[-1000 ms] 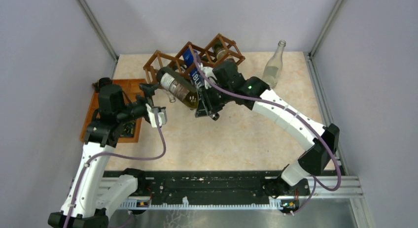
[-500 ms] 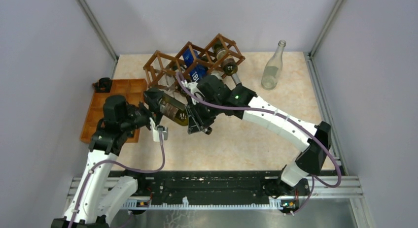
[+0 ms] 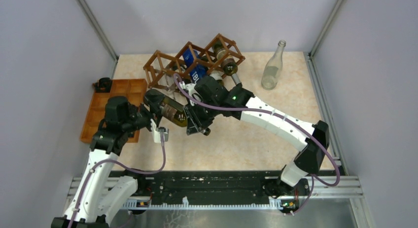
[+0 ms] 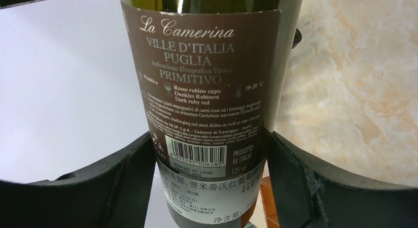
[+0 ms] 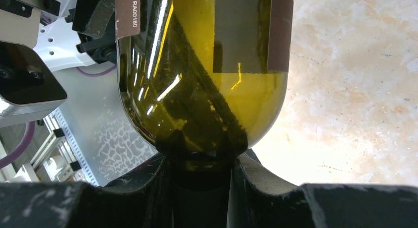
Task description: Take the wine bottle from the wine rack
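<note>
— Two grippers on the wine bottle (image 3: pixel 170 111) now! Out of the wine rack (image 3: pixel 173 60) completely, hanging tilted over the desk (image 3: pixel 246 139) just in front of the lattice, near the tray (image 3: pixel 123 87).

— And the change?

— Left gripper (image 4: pixel 209 146). Gaping a second ago and short of the glass, now drawn in around the lower body. Fingers (image 4: pixel 123 179) pressed against both sides, right beside the barcode.

— Right gripper (image 5: pixel 202 164)?

— Clamped on the neck just under the shoulder, same as before. Swung down and leftward over the last second, carrying the bottle away from the rack.

— Meaning for the task?

— Looks nearly done. Already free of its cell, so only a safe set-down left. Maybe a handover, maybe a two-sided carry. Hard to call which.

— Anything to worry about?

— Smooth, heavy glass, so a slip is likely on letting go of the neck too soon. Also worth steering clear of the blue box (image 3: pixel 196 70) left in the rack. No trouble from the clear bottle (image 3: pixel 272 65), standing upright well apart at the far right.
</note>
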`<state>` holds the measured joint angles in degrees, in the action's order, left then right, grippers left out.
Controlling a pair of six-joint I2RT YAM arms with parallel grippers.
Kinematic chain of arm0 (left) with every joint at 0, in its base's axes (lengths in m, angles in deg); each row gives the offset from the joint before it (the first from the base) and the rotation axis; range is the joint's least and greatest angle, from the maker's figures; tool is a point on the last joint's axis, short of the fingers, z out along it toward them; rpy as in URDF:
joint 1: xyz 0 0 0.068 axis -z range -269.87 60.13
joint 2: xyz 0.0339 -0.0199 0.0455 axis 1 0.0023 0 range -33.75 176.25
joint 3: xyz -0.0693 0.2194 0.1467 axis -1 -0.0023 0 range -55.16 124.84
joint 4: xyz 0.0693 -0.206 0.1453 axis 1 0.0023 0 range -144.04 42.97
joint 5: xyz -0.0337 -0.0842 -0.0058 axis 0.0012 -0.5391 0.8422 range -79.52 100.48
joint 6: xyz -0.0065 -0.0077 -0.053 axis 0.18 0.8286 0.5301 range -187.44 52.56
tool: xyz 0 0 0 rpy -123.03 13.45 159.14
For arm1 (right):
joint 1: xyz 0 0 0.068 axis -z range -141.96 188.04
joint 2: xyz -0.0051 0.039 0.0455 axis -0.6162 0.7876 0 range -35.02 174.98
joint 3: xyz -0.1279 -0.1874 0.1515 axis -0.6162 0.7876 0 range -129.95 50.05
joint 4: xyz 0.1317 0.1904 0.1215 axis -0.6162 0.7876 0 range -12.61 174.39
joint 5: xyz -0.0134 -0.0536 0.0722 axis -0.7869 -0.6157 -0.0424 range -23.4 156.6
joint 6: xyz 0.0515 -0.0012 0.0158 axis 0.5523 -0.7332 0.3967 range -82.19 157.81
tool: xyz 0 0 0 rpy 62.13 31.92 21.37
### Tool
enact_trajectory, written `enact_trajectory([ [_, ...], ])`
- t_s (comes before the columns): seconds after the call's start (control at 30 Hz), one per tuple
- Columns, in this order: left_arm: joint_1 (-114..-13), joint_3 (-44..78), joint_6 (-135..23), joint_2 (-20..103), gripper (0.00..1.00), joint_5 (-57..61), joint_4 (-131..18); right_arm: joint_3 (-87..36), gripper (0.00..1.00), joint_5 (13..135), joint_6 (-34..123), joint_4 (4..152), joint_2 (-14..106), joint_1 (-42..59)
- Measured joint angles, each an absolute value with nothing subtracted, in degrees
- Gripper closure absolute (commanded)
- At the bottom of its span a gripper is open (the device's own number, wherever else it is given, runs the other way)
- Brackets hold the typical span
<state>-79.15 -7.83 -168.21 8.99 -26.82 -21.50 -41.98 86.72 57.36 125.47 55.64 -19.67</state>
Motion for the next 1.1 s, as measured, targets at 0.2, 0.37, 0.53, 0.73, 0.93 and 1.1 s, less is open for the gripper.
enact_trajectory([
  [0.2,-79.1,-7.8,-166.5,9.5,1.0,-25.9,-21.0,-43.0,0.08,86.4,56.6,125.0,55.6,-19.7],
  [0.37,-79.1,-7.4,-156.9,12.6,1.0,-24.3,-19.9,-44.1,0.01,82.9,57.0,121.9,54.1,-19.0],
  [0.53,-79.1,-4.0,-142.6,15.9,1.0,-24.3,-17.6,-43.2,0.01,76.1,59.5,117.6,48.4,-15.6],
  [0.73,-79.1,-2.4,-124.3,16.4,1.0,-27.7,-17.5,-39.3,0.01,68.9,63.5,111.9,38.9,-11.1],
  [0.93,-79.1,-0.4,-107.3,18.5,1.0,-32.5,-17.7,-36.8,0.02,66.2,66.5,106.1,34.8,-10.6],
  [1.1,-79.1,1.8,-95.2,20.3,1.0,-36.1,-19.4,-36.6,0.02,65.3,67.9,104.1,36.4,-10.6],
])
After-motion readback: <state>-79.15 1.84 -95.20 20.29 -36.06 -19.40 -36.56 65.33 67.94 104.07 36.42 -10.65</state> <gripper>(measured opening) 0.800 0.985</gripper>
